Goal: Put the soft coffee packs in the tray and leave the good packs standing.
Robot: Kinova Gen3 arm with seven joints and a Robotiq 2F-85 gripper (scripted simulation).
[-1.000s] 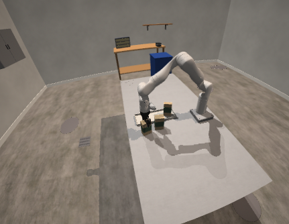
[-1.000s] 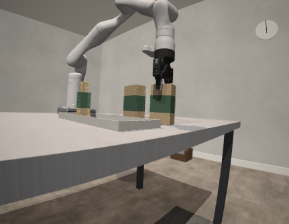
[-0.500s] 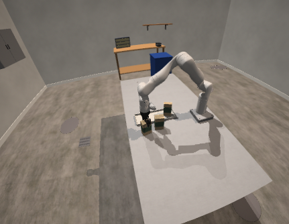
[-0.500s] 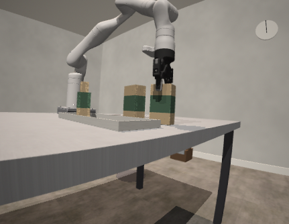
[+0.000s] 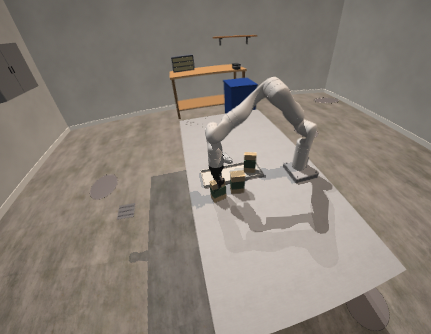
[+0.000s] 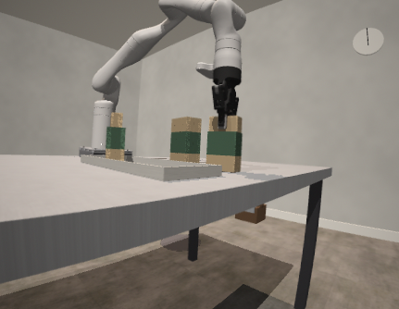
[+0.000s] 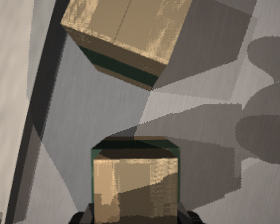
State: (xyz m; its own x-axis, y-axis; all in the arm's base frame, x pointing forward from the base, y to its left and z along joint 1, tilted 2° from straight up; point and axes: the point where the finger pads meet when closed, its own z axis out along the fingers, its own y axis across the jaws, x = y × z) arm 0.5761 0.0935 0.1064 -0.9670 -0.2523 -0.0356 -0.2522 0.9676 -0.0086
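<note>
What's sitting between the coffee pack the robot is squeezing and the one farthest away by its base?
The third coffee pack, standing upright between the squeezed pack and the far pack, beside the tray. The exterior view shows it best.

Arm (image 5: 253, 102) is finished in glossy white throughout, built from rounded tubular links joined by bulged cylindrical joints (faint seams visible at the joints). A flat grey base plate (image 5: 313, 175) is seen under the vertical first link. A small white tab is seen protruding sideways from the wrist (image 6: 227, 51). End effector (image 6: 225, 121) is black, with a boxy body and slim dark fingers. No cables, screws or markings can be made out.
</note>
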